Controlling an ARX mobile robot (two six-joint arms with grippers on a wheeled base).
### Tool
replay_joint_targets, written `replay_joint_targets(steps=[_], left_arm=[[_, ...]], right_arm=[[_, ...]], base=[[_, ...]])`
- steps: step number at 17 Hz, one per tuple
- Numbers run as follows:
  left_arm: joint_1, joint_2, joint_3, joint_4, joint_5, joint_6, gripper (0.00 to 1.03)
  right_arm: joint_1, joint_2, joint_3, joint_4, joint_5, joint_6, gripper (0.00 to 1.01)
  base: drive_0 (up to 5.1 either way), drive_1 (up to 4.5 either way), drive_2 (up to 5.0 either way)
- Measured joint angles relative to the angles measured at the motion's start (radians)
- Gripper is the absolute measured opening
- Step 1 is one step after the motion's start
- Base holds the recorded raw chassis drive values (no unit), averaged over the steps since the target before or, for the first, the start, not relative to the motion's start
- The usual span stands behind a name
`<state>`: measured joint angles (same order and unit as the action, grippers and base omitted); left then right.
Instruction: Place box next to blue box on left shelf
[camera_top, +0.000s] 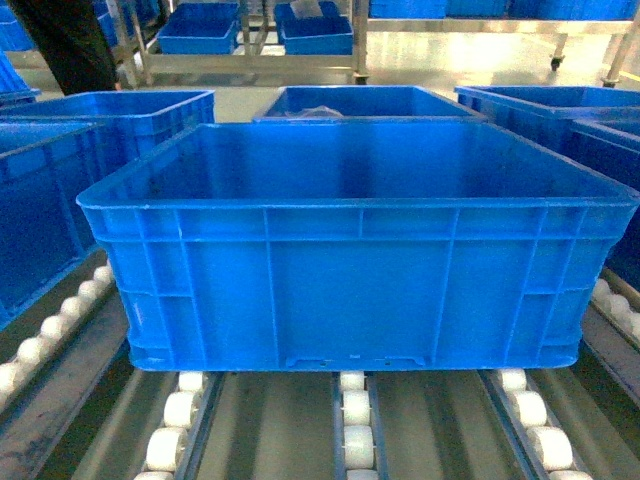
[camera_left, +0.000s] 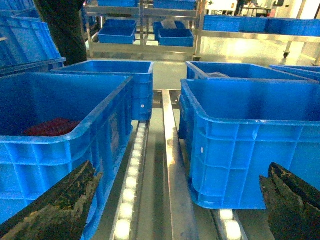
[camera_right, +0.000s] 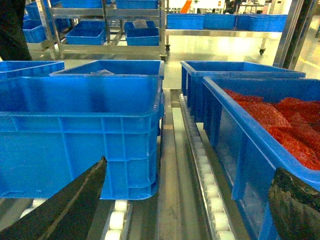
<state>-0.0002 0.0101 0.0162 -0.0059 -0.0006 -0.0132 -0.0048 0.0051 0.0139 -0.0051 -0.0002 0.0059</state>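
1. The box (camera_top: 355, 250), a bright blue ribbed crate, sits upright and open-top on the left shelf (camera_top: 355, 425), centred in the head view, resting on the white rollers (camera_top: 170, 430).
2. Orientation: its long axis runs left-right, across the rails. The wide face with two small bottom slots points near, toward the robot. Short sides face left and right.
3. Inside looks empty from the head view.
4. Neighbours: a blue crate (camera_top: 45, 210) stands on the left, with a roller lane in the gap between them. In the left wrist view this crate (camera_left: 60, 130) holds something dark red; the box (camera_left: 250, 140) stands right of it, apart, a metal rail (camera_left: 172, 165) between them.
5. Another crate (camera_top: 375, 102) stands just behind the box, far side, with something pale in it. I cannot tell whether they touch.
6. Right side: a crate with red contents (camera_right: 280, 135) stands apart from the box (camera_right: 80, 135), with a rail and a roller row between.
7. Left gripper (camera_left: 175, 205): fingers spread wide, holding nothing, low and near, aimed at the gap left of the box.
8. Right gripper (camera_right: 190, 205): fingers spread wide, holding nothing, aimed at the gap right of the box.
9. Far background: metal racks (camera_top: 250, 45) with more blue bins, and a person in dark clothes (camera_top: 65, 45) at far left.
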Motion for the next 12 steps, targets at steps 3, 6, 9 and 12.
replay_joint_targets(steps=[3, 6, 9, 12], left_arm=[[0.000, 0.000, 0.000, 0.000, 0.000, 0.000, 0.98], [0.000, 0.000, 0.000, 0.000, 0.000, 0.000, 0.98], [0.000, 0.000, 0.000, 0.000, 0.000, 0.000, 0.98], [0.000, 0.000, 0.000, 0.000, 0.000, 0.000, 0.98]], right_arm=[[0.000, 0.000, 0.000, 0.000, 0.000, 0.000, 0.98], [0.000, 0.000, 0.000, 0.000, 0.000, 0.000, 0.98], [0.000, 0.000, 0.000, 0.000, 0.000, 0.000, 0.98], [0.000, 0.000, 0.000, 0.000, 0.000, 0.000, 0.98]], base=[[0.0, 0.00, 0.0], [0.0, 0.00, 0.0], [0.0, 0.00, 0.0], [0.0, 0.00, 0.0]])
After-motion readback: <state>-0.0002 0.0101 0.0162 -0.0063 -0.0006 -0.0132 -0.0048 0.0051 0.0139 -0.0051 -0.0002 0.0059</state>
